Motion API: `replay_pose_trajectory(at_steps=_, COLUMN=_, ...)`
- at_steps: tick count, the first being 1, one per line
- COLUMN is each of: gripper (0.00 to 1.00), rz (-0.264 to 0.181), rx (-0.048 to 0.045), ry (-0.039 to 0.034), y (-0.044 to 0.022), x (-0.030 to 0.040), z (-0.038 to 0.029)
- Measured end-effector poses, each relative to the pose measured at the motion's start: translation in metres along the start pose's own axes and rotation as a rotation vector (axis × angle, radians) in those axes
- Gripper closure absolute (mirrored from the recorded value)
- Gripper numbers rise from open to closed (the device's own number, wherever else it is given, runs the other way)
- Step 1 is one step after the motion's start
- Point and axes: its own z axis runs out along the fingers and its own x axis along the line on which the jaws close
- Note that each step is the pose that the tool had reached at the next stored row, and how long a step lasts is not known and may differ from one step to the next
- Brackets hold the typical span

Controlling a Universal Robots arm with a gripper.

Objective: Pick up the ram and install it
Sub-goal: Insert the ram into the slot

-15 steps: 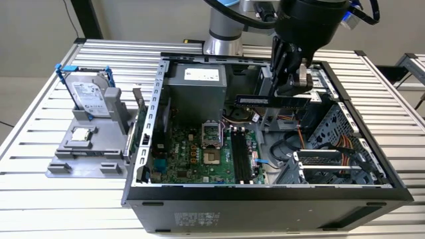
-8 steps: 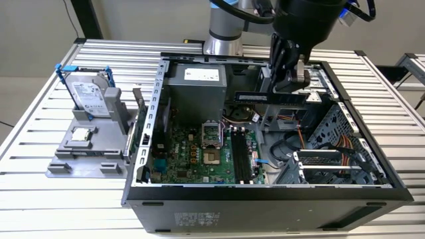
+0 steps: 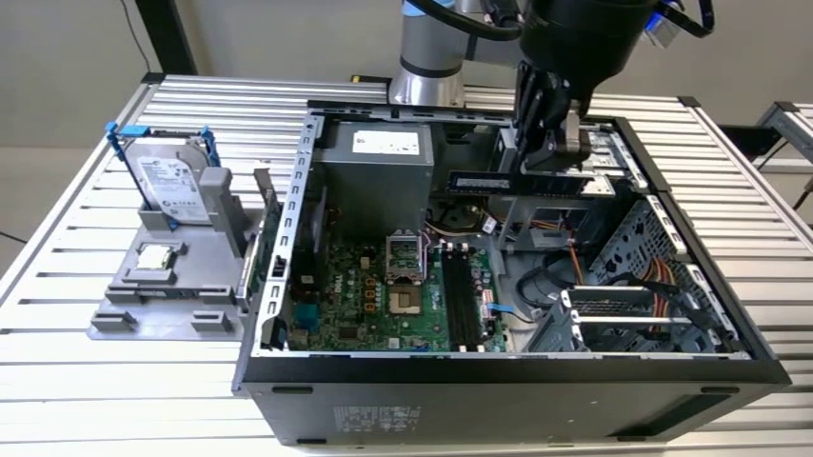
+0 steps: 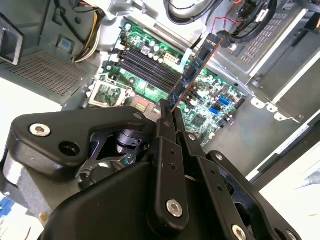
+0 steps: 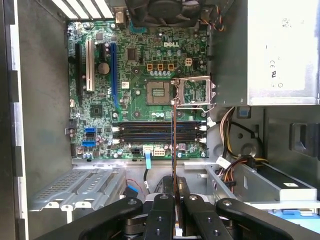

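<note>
Blue-board ram (image 3: 481, 182) pinched tight betw. gripper (image 3: 557, 160) fingers at upper centre of exterior view, above open case (image 3: 508, 400), long axis running toward exterior view's left, approx. crosswise to black mobo slots (image 3: 460, 295) below; not seated.

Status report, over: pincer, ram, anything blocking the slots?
Pincer shut on ram. Ram held above open case, not seated, crosswise to the black slots. Slots look bare; nothing lying across them.
</note>
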Motion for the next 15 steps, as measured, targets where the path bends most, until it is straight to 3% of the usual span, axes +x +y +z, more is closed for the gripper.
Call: replay_pose_trajectory(at_steps=15, gripper=1.00, rz=0.008, rx=0.0000, ry=-0.0001, y=0.0001, x=-0.0009, z=0.0000)
